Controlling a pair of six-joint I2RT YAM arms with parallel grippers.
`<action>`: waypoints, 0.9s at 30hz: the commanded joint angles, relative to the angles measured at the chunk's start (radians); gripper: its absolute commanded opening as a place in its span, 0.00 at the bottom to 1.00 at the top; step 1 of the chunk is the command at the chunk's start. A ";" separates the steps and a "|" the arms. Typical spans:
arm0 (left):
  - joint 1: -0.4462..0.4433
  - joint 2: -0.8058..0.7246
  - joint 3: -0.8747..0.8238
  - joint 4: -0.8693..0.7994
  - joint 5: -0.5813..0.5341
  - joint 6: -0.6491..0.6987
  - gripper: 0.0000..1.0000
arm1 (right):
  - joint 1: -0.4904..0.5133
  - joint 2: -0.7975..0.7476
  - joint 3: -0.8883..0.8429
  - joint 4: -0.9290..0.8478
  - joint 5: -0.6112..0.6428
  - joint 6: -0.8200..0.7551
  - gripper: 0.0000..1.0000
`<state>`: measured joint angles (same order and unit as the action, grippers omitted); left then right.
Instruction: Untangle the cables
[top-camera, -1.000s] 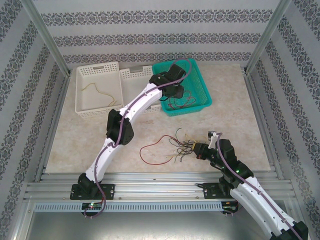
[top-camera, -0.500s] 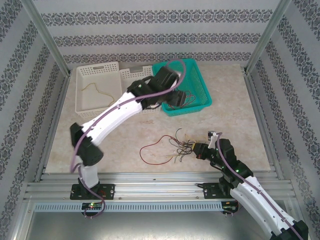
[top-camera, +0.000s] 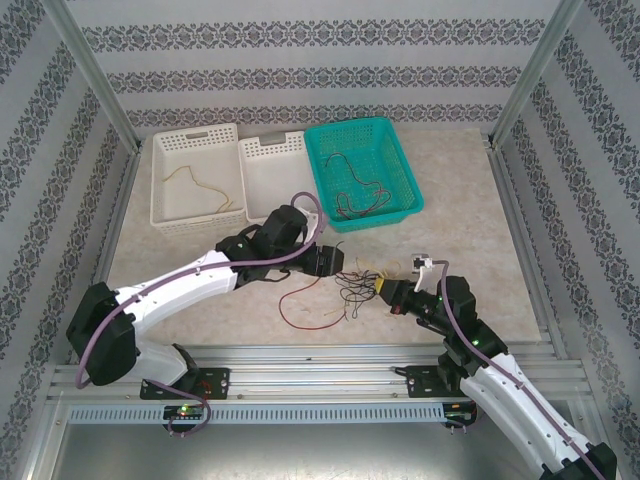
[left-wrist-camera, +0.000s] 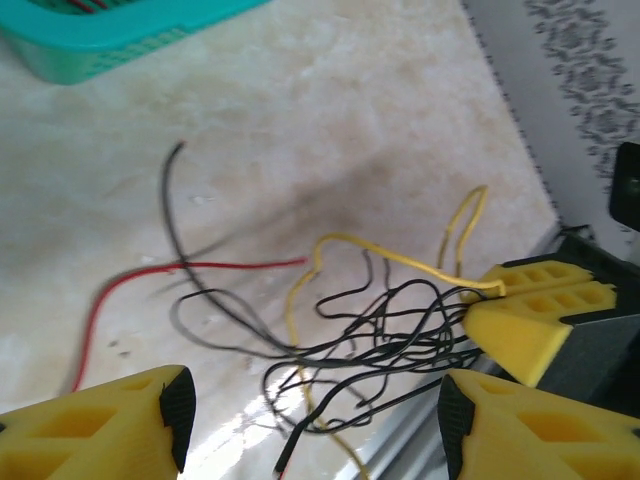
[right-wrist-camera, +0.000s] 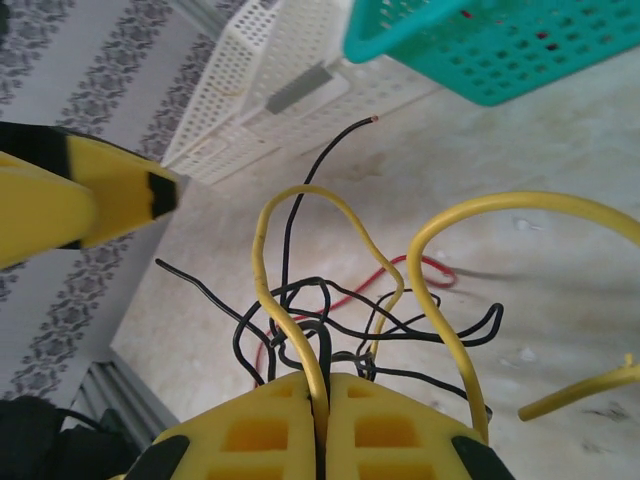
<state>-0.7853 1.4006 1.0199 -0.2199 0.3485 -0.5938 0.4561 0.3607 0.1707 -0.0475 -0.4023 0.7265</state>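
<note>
The right tool is pressed together, pinching the cables where yellow and black strands bunch at its fingertips. From there the tangle fans out ahead of it over the tabletop, and a yellow loop arches up to its right. The left tool is spread wide and holds nothing, with its fingers flanking the near edge of the tangle, opposite the right tool. A red cable trails off to the left tool's left. Ahead of it and to the left stands a teal basket with more wires lying inside.
</note>
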 joint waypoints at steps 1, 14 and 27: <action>0.001 -0.003 -0.019 0.214 0.134 -0.059 0.66 | 0.006 0.005 -0.004 0.106 -0.095 -0.027 0.00; 0.001 0.093 0.017 0.204 0.231 0.012 0.65 | 0.019 0.040 0.024 0.107 -0.124 -0.045 0.00; -0.003 0.118 0.023 0.146 0.363 0.165 0.63 | 0.025 0.043 0.027 0.125 -0.132 -0.045 0.00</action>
<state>-0.7853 1.5036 1.0122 -0.0467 0.6548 -0.4961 0.4679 0.4088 0.1707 0.0296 -0.5175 0.7010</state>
